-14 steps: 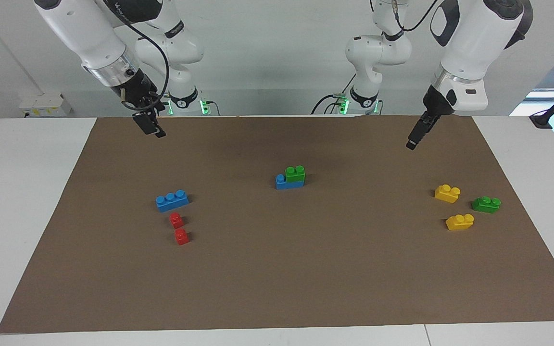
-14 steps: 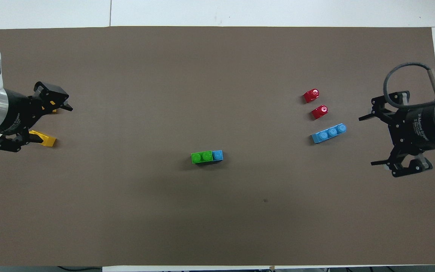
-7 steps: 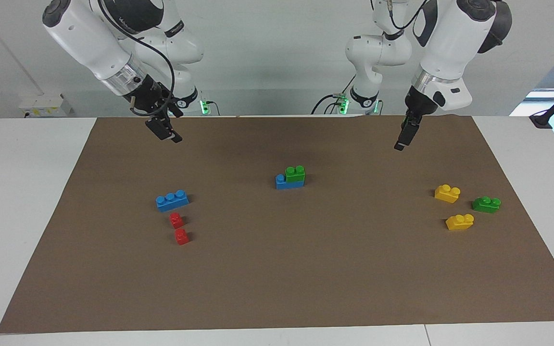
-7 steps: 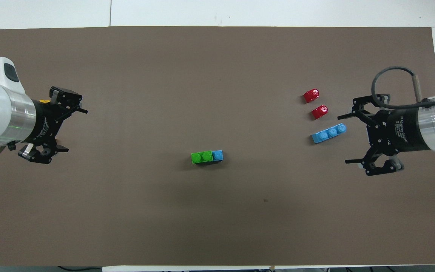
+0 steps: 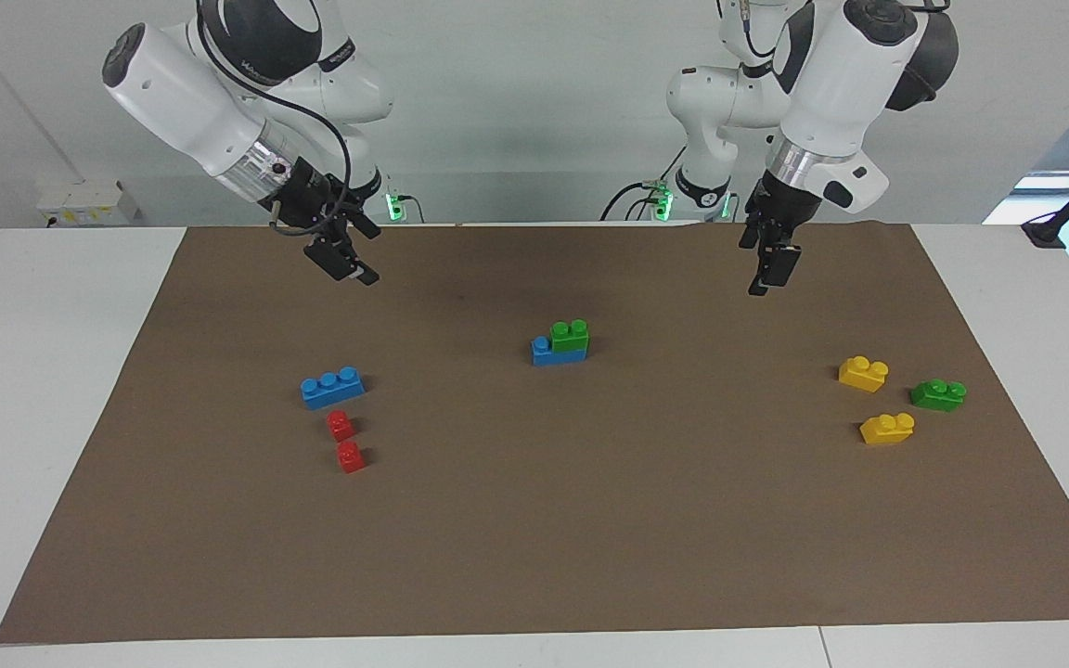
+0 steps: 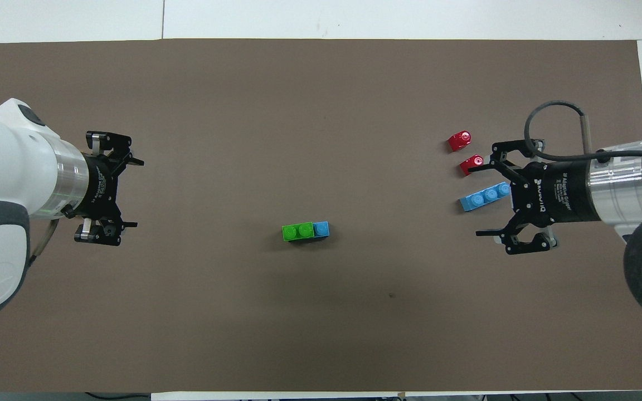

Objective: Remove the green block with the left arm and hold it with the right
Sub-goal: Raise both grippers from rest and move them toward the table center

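**A:** Where does the green block [image 5: 570,335] sit relative to each hand?

**B:** It is pressed onto a blue brick [image 5: 548,352] in the middle of the brown mat [image 5: 534,557], covering two of its studs with one blue stud left bare. The left hand [image 5: 769,271] hangs in the air with its fingers spread and holding nothing; the block lies below it and off toward the right arm's end. The right hand [image 5: 344,262] is also up, spread wide and empty; the pair lies below it, toward the left arm's end. Neither hand touches anything.

**A:** So how should the step go?

**B:** I'd judge both are on approach. The right hand ought to settle first, low on the blue brick at its bare-stud end, pinching its long sides so the base cannot lift off the worktop. Then the left hand should come straight down over the green block, grip only its sides above the seam, and pull up or rock it slightly.

**A:** Risks?

**B:** Catching both bricks in one grip, or the two hands crowding each other over so short a stack.
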`<state>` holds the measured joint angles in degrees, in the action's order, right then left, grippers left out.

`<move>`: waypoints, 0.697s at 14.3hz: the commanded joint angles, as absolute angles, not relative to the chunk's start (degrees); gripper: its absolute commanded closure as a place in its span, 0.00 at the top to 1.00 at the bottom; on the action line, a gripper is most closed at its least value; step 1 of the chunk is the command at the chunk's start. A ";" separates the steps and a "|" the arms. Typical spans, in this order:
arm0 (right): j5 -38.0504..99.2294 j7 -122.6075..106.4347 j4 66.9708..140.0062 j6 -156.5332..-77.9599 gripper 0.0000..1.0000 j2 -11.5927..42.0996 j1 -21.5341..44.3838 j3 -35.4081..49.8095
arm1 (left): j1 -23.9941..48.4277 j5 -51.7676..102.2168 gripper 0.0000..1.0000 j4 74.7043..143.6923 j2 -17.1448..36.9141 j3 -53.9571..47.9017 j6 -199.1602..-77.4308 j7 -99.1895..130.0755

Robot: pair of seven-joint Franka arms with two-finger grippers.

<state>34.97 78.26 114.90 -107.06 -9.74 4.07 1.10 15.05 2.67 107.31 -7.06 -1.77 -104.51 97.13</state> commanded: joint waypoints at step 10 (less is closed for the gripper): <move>43.33 78.20 121.81 -116.63 1.00 -11.08 11.76 1.23 | 20.83 2.73 1.00 115.49 -9.41 -1.41 -111.71 112.04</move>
